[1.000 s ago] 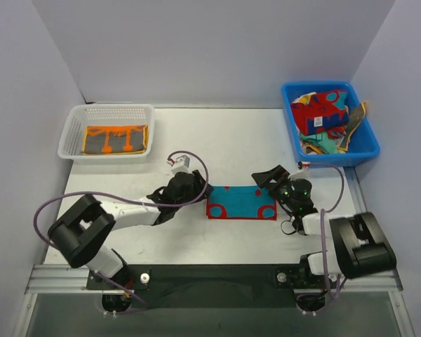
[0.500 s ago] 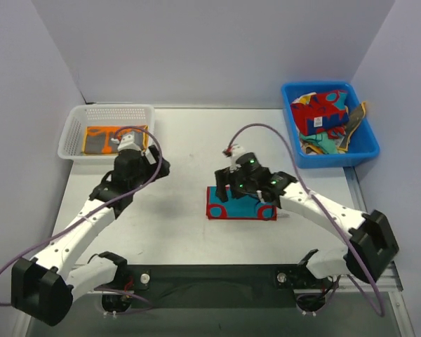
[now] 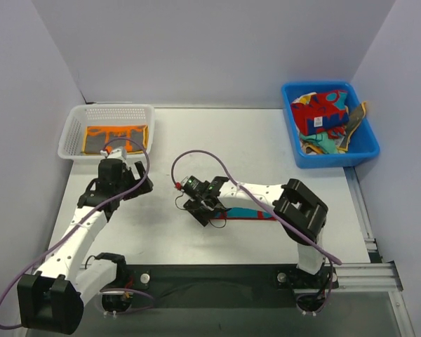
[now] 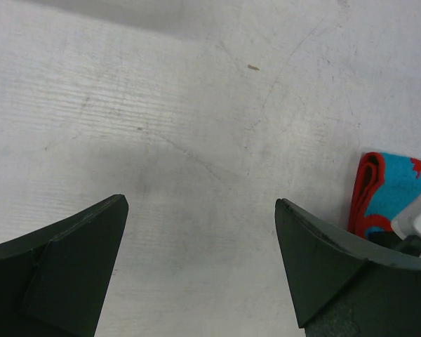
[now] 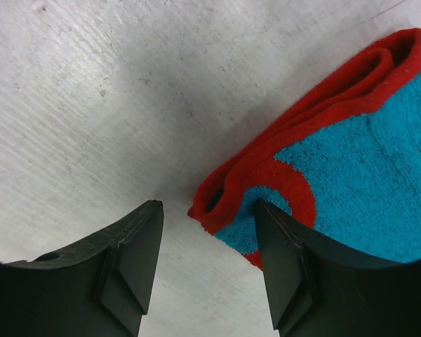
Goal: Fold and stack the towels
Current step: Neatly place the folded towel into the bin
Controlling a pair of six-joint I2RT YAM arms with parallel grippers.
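Note:
A folded red and teal towel (image 5: 351,154) lies on the table, mostly hidden under my right arm in the top view, with only its near edge (image 3: 252,215) showing. My right gripper (image 5: 207,207) is open at the towel's left end, its fingers either side of the rolled red corner and not pinching it. My left gripper (image 3: 123,184) hovers wide open over bare table to the left, with nothing between its fingers. In the left wrist view the towel's end (image 4: 389,189) shows at the right edge. An orange towel (image 3: 116,138) with dark marks lies flat in the white basket (image 3: 74,130).
A blue bin (image 3: 361,144) at the back right holds a heap of unfolded towels (image 3: 323,112), red, teal and yellowish. The right arm's cable loops over the table centre (image 3: 210,161). Grey walls close in the table on three sides.
My right gripper swung from the towel's right end across to its left end, and its jaws narrowed. My left gripper left the towel's left edge, opened wide and pulled back left.

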